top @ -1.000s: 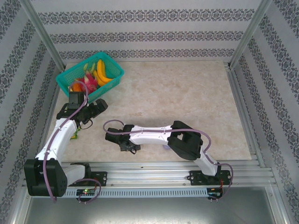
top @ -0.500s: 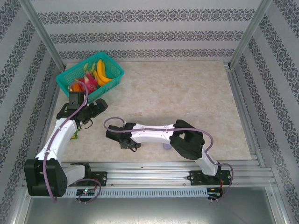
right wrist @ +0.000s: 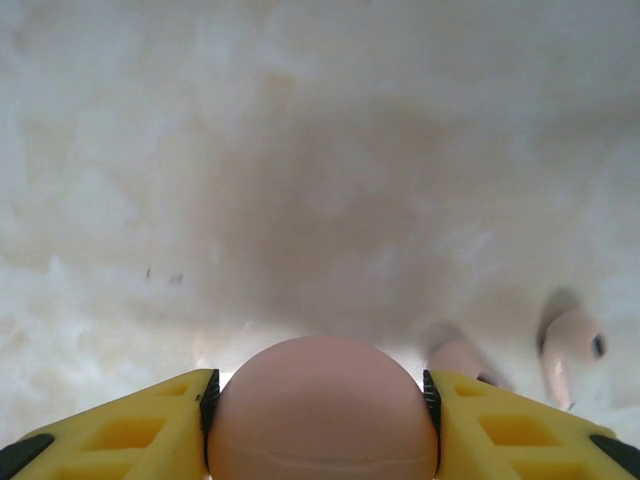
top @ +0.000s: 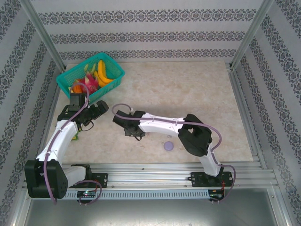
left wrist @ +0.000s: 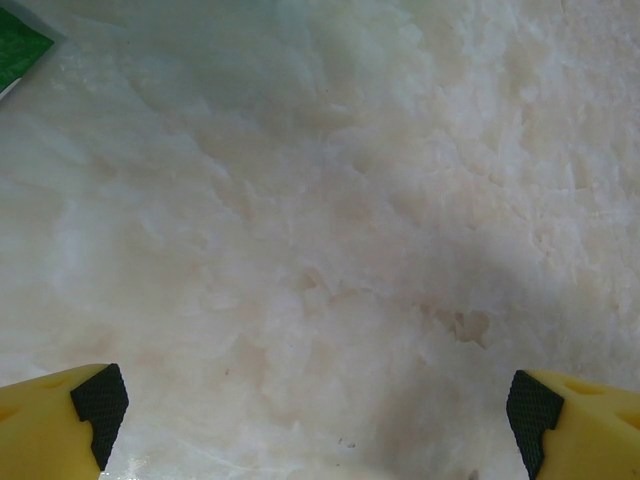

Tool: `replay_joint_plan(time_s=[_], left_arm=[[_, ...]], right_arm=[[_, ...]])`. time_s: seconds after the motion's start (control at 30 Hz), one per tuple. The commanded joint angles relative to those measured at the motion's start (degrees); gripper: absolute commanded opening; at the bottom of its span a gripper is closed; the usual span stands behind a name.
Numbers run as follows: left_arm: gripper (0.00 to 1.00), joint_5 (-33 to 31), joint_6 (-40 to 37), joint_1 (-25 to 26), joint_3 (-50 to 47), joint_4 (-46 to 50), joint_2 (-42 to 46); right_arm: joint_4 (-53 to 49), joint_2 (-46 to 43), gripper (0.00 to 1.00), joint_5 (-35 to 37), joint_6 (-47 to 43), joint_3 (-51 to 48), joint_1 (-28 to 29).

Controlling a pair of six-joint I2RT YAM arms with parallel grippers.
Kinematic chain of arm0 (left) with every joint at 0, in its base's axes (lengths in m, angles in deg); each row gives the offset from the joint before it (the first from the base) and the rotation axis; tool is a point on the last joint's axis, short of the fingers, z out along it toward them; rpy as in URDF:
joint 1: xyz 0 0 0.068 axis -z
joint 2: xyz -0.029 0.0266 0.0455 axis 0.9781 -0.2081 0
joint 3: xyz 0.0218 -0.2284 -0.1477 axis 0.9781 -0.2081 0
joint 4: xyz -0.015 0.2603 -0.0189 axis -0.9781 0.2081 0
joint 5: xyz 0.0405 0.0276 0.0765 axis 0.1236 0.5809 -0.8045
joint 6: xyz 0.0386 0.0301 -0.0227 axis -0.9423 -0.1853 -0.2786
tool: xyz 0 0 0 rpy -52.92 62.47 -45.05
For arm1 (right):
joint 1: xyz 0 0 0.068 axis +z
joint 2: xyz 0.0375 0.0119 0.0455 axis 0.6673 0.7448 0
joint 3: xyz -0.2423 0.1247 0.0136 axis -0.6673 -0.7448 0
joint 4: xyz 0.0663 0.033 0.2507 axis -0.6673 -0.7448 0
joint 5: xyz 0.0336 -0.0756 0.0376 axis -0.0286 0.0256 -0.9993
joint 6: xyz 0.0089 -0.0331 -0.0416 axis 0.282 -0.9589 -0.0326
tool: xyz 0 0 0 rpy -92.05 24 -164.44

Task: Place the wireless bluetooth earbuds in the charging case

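My right gripper (right wrist: 320, 402) is shut on a round pale pink charging case (right wrist: 322, 420), whose domed top shows a thin seam line. Just beyond it, two pale pink earbuds lie on the table to the right, one with a dark tip (right wrist: 572, 348) and one half hidden behind my right finger (right wrist: 456, 358). From above, the right gripper (top: 126, 123) hovers left of the table's middle. A round lilac charging case (top: 168, 146) lies on the table near the front edge. My left gripper (left wrist: 315, 405) is open over bare marble, and from above it sits at the left (top: 96, 112).
A teal basket (top: 115, 75) with bananas and other fruit stands at the back left; the corner of a green packet on the table shows in the left wrist view. Metal frame rails border the marble table (top: 197, 94).
My right arm has swung away from the front edge toward the table's left middle, carrying the pink case. The lilac case it covered now shows. The left arm has not moved.
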Motion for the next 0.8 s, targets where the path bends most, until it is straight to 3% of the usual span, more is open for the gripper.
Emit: replay_joint_plan(time_s=[0.0,0.23,0.47,0.77], left_arm=[[1.0,0.9,1.1,-0.7,-1.0,-2.0,-0.1],[1.0,4.8,3.4,-0.7,-3.6,-7.4,-1.2],[1.0,11.5,9.2,0.3,-9.1,-20.0,-3.0],[1.0,9.3,13.7,9.1,-14.3,-38.0,-6.1]], right_arm=[[1.1,-3.5,0.48,2.0,-2.8,1.1,-3.5],[4.8,-3.6,0.49,-1.6,-5.3,0.9,-11.1],[8.3,-2.7,0.5,-7.3,-5.8,0.6,-17.5],[13.5,-2.4,0.5,-14.7,-4.0,-1.4,-22.5]])
